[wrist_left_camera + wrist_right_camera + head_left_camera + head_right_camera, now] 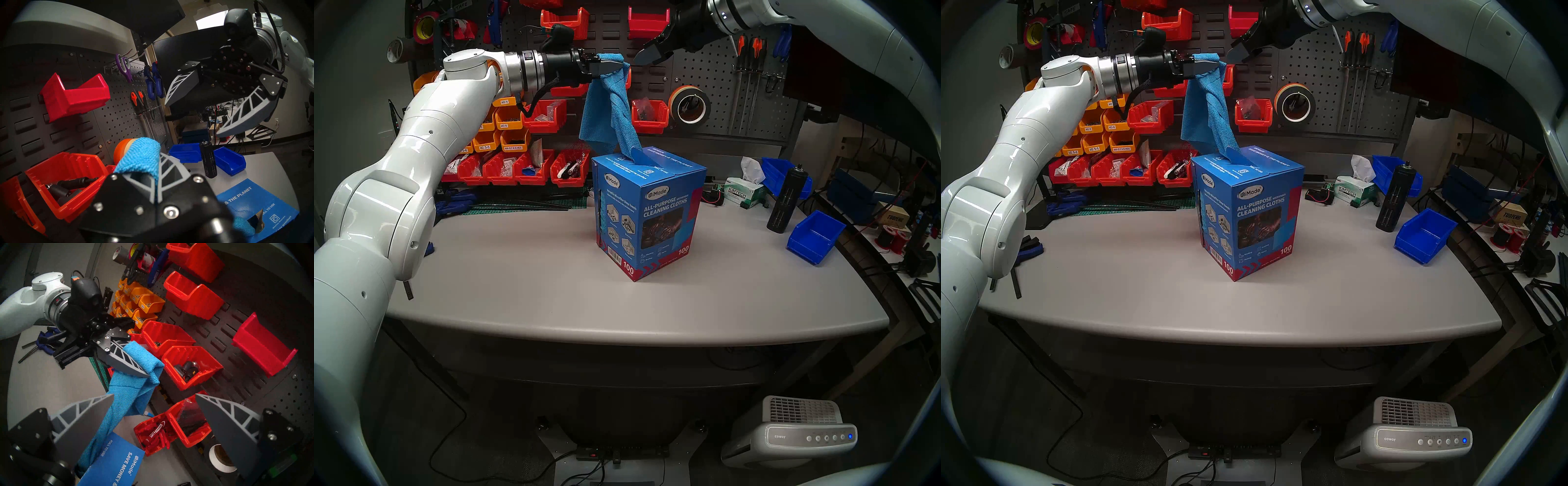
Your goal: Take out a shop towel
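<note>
1. Your left gripper is closed on the top of the shop towel, high above the carton.
2. Your right gripper is spread open and holds nothing; it is just beside the pinched end of the towel, not touching it.
3. The towel hangs twisted from the left fingers, and its lower end is inside the slot on top of the carton, so it is not fully out.
4. The carton stands upright on the grey table, well apart from the Kimtech box and the blue bin.
</note>
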Available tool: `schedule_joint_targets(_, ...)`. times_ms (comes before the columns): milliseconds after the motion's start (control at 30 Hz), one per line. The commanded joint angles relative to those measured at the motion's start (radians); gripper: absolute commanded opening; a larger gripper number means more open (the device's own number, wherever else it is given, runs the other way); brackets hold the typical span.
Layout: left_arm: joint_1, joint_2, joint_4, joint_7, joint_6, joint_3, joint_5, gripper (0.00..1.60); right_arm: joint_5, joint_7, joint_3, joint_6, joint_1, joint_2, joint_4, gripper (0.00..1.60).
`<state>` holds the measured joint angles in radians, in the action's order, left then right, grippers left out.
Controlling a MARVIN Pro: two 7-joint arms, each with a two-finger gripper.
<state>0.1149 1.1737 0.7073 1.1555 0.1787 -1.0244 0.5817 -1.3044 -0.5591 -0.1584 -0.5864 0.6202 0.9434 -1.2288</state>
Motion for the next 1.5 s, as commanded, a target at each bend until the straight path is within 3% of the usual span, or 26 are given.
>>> schedule_joint_targets(0, -0.065, -0.003, 0.006, 0.002, -0.006, -0.024, 0.01, 0.0, -0.009, -0.005, 0.011, -0.015, 0.022, -0.002, -0.009, 1.6)
schedule_joint_targets(433, -0.066, -0.001, 0.002, 0.005, -0.009, -0.025, 0.008, 0.0, -0.026, 0.017, -0.015, -0.038, -0.009, -0.012, -0.047, 1.6)
schedule_joint_targets(733, -0.067, 0.0, 0.0, 0.006, -0.01, -0.026, 0.007, 0.0, -0.045, 0.083, -0.031, -0.021, -0.056, -0.042, -0.096, 1.6)
schedule_joint_targets(1067, -0.067, 0.0, 0.0, 0.007, -0.01, -0.026, 0.006, 0.0, -0.056, 0.163, -0.031, 0.03, -0.086, -0.065, -0.149, 1.6)
schedule_joint_targets(1467, -0.065, 0.0, 0.001, 0.007, -0.01, -0.027, 0.004, 0.0, -0.059, 0.203, -0.017, 0.077, -0.081, -0.035, -0.118, 1.6)
